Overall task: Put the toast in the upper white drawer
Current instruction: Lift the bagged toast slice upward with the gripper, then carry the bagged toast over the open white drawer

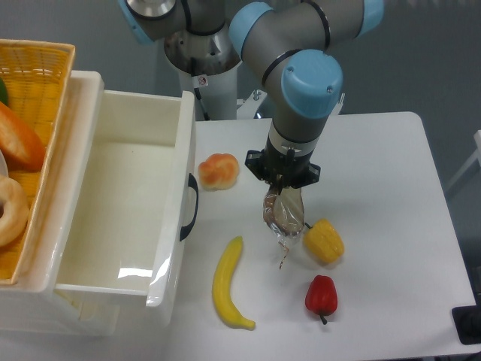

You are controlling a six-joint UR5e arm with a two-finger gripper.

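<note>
One thin grip only: jaws pinched on top edge of brown toast slice in shiny clear plastic wrap, dangling above white worktop. Slick wrap may slip during carry. Loose tail could snag yellow bell pepper. Glossy white open drawer box well left; round orange-pink bun between.

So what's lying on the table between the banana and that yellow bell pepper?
In the camera view, only the wrapped toast hanging from the gripper; otherwise bare table.
</note>
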